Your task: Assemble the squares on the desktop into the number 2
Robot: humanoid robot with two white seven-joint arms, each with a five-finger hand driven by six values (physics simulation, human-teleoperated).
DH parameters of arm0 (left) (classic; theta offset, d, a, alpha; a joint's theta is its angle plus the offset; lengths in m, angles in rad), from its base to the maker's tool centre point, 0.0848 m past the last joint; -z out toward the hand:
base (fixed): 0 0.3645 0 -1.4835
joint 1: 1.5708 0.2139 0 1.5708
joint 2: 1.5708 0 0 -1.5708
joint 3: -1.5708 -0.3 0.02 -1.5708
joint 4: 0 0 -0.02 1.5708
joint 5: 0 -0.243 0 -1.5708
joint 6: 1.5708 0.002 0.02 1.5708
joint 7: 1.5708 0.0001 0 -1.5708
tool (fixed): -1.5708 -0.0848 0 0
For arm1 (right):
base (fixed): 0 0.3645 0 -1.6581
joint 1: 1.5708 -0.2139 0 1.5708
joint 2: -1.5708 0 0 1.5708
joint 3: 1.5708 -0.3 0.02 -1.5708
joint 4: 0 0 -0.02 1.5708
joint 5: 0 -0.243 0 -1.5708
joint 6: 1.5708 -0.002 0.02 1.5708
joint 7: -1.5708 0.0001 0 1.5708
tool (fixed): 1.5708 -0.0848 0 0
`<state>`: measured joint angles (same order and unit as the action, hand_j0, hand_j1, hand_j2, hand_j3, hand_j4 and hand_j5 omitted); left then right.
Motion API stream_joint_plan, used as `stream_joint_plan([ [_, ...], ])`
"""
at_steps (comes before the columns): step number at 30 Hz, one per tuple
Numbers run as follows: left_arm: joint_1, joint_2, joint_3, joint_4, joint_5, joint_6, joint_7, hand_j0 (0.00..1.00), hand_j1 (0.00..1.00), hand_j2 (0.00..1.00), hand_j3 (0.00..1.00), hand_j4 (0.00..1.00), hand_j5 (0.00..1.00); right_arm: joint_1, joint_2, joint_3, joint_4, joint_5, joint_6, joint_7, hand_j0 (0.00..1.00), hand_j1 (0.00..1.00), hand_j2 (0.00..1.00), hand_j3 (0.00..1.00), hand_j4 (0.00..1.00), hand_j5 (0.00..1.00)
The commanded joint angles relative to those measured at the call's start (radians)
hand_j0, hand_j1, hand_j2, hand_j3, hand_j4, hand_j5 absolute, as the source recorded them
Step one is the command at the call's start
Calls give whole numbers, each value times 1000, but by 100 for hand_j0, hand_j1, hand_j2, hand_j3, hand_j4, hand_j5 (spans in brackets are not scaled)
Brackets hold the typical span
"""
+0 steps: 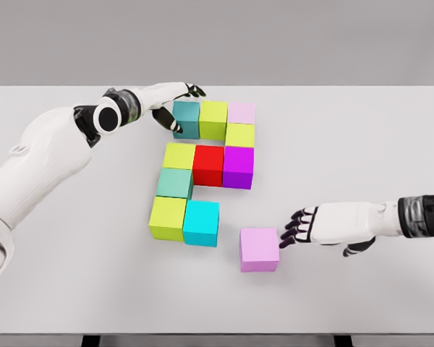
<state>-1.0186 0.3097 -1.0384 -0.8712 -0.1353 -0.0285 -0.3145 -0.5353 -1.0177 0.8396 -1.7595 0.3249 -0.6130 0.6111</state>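
Coloured cubes stand in a pattern on the white desktop [362, 130]. The top row holds a teal cube [186, 118], a lime cube [213, 119] and a pale pink cube [241, 112], with a yellow-green cube [240, 134] under the pink one. The middle row has a yellow cube [179, 155], a red cube [208, 165] and a magenta cube [238, 166]. Below sit a sea-green cube [174, 183], a lime cube [168, 217] and a cyan cube [201, 222]. A loose pink cube [259, 249] lies apart at the lower right. My right hand [298, 227] is open, its fingertips [288, 233] at that cube's right side. My left hand [175, 107] rests against the teal cube, holding nothing.
The desktop's front edge runs along the bottom of the view, with dark legs showing beneath. Bare surface lies to the right of the cubes and along the front.
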Motion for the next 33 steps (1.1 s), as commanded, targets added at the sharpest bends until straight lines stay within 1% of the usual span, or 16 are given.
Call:
stream_joint_plan([
  [1,0,5,3,-5,2,-2,0,96,96,96,96,96,96,0,-8,6,0,-6,2,0,100,100,100,100,100,100],
  [6,-9,45,6,-6,9,-73,0,100,100,100,100,100,100,-18,-79,-5,0,-62,2,0,100,100,100,100,100,100],
  [9,-8,78,11,-6,28,-133,2,100,100,100,100,100,100,-15,-87,1,0,-66,2,0,100,100,100,100,100,100],
  [10,-11,100,11,-3,74,-134,0,100,100,100,100,100,100,-12,-93,3,0,-66,2,0,100,100,100,100,100,100],
  [11,-18,127,9,-3,86,-137,0,100,100,100,100,100,100,-9,-101,7,-1,-64,2,0,100,100,100,100,100,100],
  [12,-20,153,9,1,88,-139,0,100,100,100,100,100,100,-9,-102,16,-1,-64,2,0,100,100,100,100,100,100],
  [16,-15,160,-2,27,80,-128,-11,100,100,100,100,100,100,-14,-99,50,-3,-64,2,0,100,100,100,100,100,100],
  [17,-17,160,-3,34,65,-128,-12,100,100,100,100,100,100,-14,-101,52,-3,-64,2,0,100,100,100,100,100,100],
  [19,-25,144,-2,115,5,-128,-11,100,100,100,100,100,100,-15,-97,70,-5,-64,2,0,100,100,100,100,100,100],
  [21,-44,111,3,178,-9,-128,-11,100,100,100,100,100,100,-17,-93,69,-5,-64,2,0,100,100,100,100,100,100],
  [22,-45,104,1,178,-12,-128,-11,100,100,100,100,100,100,-18,-90,70,-5,-64,2,0,100,100,100,100,100,100],
  [25,-49,63,3,193,-102,-108,-11,100,100,100,100,100,100,-43,-70,73,-5,-64,2,0,100,100,100,100,100,100],
  [28,-55,60,5,193,-106,-97,-12,100,100,100,100,100,100,-71,-50,110,-3,-66,2,0,100,100,100,100,100,100],
  [30,-77,120,0,118,-101,-184,-12,100,100,100,100,100,100,-110,-30,161,-3,-66,2,0,100,100,100,100,100,100],
  [32,-74,296,11,3,-93,-474,-12,100,100,100,100,100,100,-130,-18,174,-3,-66,2,0,100,100,100,100,100,100],
  [33,-69,330,26,-11,-93,-559,-20,100,100,100,100,100,100,-133,-10,174,-3,-67,2,0,100,100,100,100,100,100],
])
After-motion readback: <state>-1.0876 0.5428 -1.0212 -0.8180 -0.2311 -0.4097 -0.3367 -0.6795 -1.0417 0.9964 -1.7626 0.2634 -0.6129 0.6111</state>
